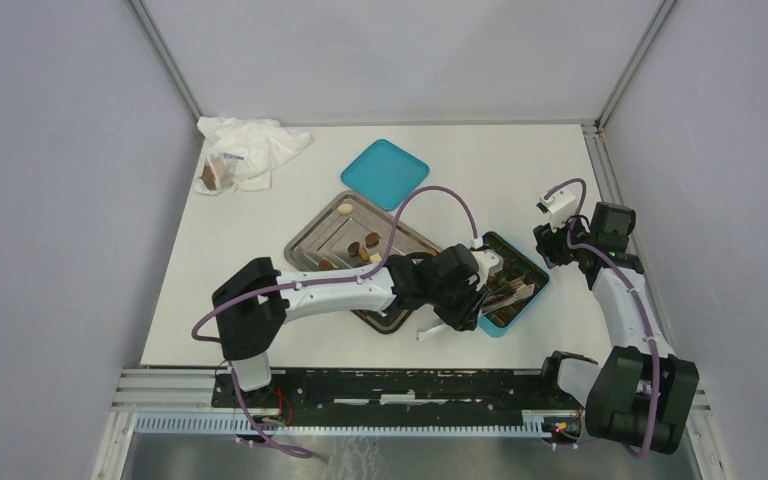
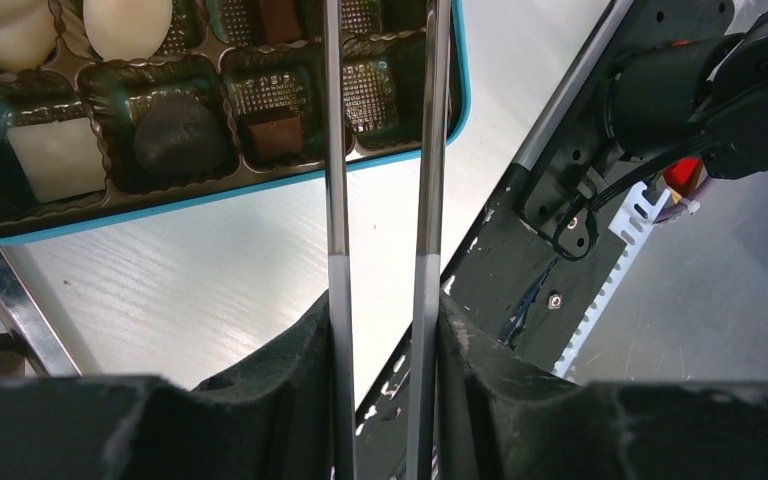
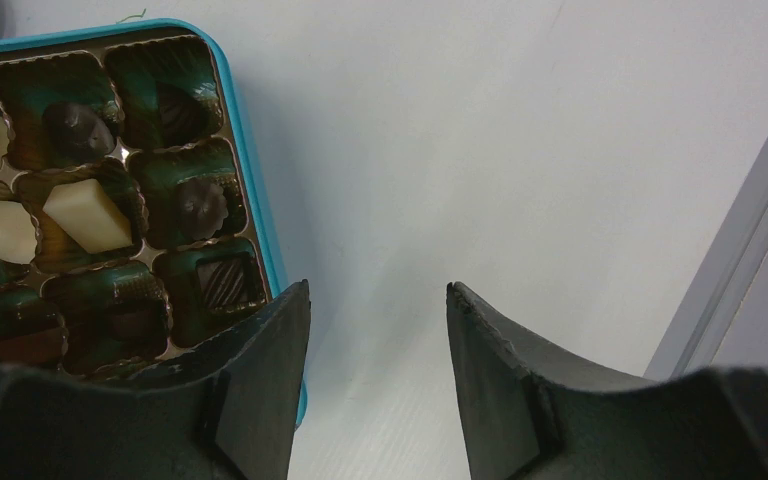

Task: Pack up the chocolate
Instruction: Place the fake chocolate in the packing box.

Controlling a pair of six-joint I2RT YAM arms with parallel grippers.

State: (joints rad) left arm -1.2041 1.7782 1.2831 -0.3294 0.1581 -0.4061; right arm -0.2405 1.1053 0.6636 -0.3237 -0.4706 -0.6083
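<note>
**Left arm.** The left gripper point(image 2: 385, 330) is clamping a pair of metal tongs point(image 2: 333, 150) near their handle end, one finger point(image 2: 295, 390) pressing against each blade. The two blades are running almost parallel straight out ahead of the fingertips. They are crossing above the near rim of the teal box point(image 2: 160, 203), and their tips are lying beyond the top edge of the wrist view. Whether the tips are gripping anything cannot be told.

**Chocolate.** The chocolate pieces point(image 2: 180, 135) are sitting singly in the brown divider cells ahead of this gripper and to the left of the blades. A cream square, a dark round disc and a brown cube are occupying neighbouring cells, with two cream pieces farther ahead. More pieces are lying on the steel tray point(image 1: 315, 238), which is sitting behind the gripper, partly under the left forearm.

**Right arm.** The right gripper point(image 3: 378, 300) is hanging above the white table point(image 3: 520, 140) with its jaws standing apart and only bare table showing between them. The box is lying just to the left of its left finger point(image 3: 260, 390), one corner passing out of sight behind that finger. Dark and cream pieces are filling most of the cells showing there.
</note>
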